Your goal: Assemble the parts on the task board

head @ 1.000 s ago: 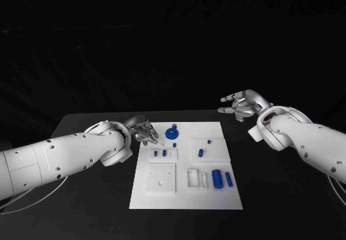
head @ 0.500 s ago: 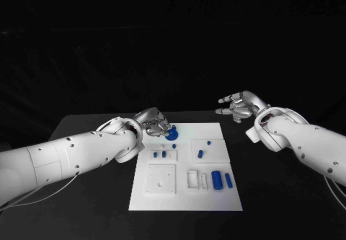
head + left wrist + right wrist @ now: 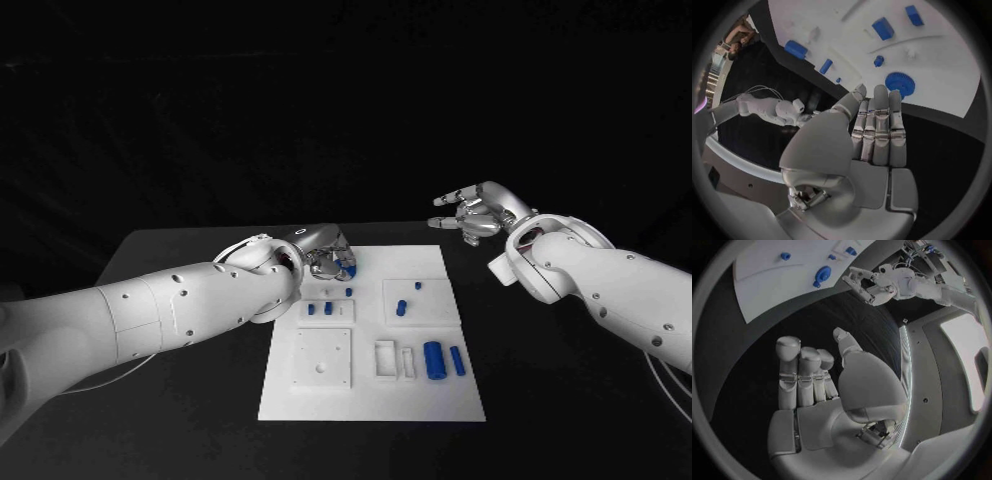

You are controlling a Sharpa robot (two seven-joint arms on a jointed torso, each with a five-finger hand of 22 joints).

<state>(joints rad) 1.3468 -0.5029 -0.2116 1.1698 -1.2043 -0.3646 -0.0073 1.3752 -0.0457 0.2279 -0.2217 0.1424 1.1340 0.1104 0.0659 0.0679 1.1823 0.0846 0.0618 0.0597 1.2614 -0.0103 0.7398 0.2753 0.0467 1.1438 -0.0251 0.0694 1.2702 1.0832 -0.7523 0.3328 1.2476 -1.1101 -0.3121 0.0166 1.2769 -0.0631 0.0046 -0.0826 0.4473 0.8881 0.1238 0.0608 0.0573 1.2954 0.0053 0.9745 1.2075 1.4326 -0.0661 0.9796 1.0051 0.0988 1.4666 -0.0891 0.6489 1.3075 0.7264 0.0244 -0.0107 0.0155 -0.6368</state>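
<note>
The white task board lies mid-table. A blue gear stands at its back left, partly covered by my left hand, which hovers over it. In the left wrist view the fingers stretch out straight and hold nothing, their tips just short of the gear. My right hand is raised off the board's back right corner, fingers spread and empty, as the right wrist view also shows of this hand. Small blue pegs and a blue cylinder sit farther forward on the board.
A second blue bar lies beside the cylinder, and a white square block sits at the board's front left. Bare black table surrounds the board. The right wrist view shows my left hand next to the gear.
My left hand has moved from the board's left edge rightward onto the gear, now partly covering it. The right hand has hardly shifted.
</note>
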